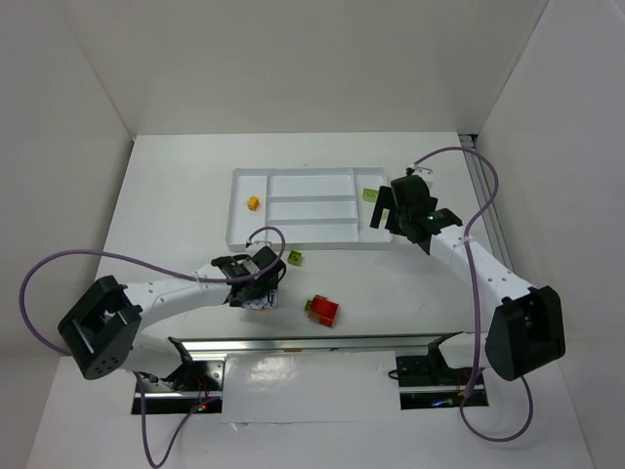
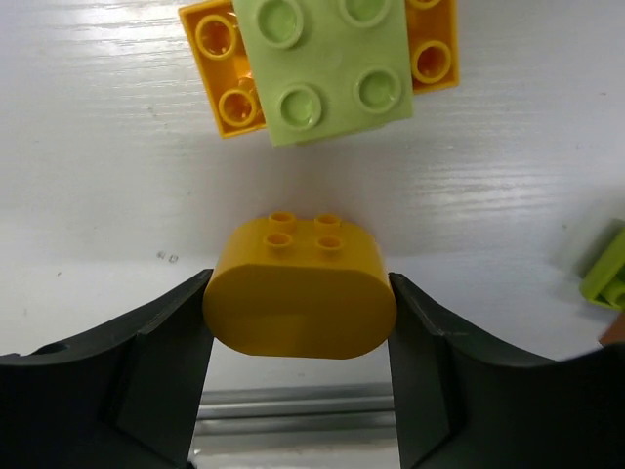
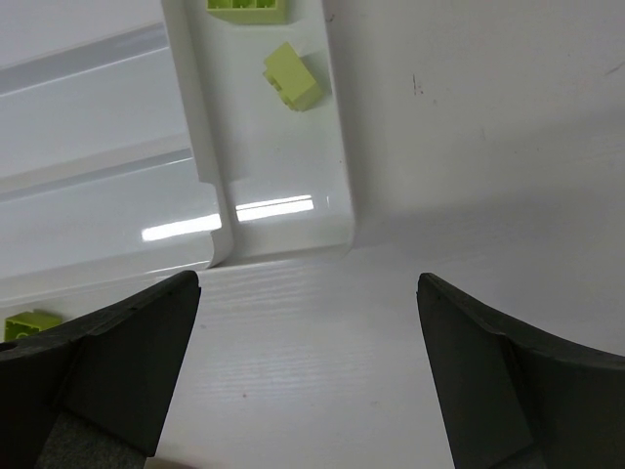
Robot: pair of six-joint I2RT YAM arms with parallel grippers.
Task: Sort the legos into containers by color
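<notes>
Currently: my left tool (image 2: 299, 288) grips the rounded orange brick (image 2: 298, 318) by its sides on the desk (image 1: 391, 283), in front of the tray (image 1: 293, 243), presumably bound for its yellow end. My right tool (image 3: 308, 293) is wide open, empty, above the tray's green end.

My white table (image 1: 166, 195) bears the tray (image 1: 293, 243); a lime brick (image 1: 294, 258); a red brick (image 1: 322, 311); an orange oval brick (image 2: 298, 313).

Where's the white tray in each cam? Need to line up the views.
Top external: white tray sits centre frame, slightly above the middle.
Left wrist: not in it.
Right wrist: the tray's near right corner fills the upper left.
Shared landmark: the lime brick in the tray's right end section, also seen by the right wrist.
</notes>
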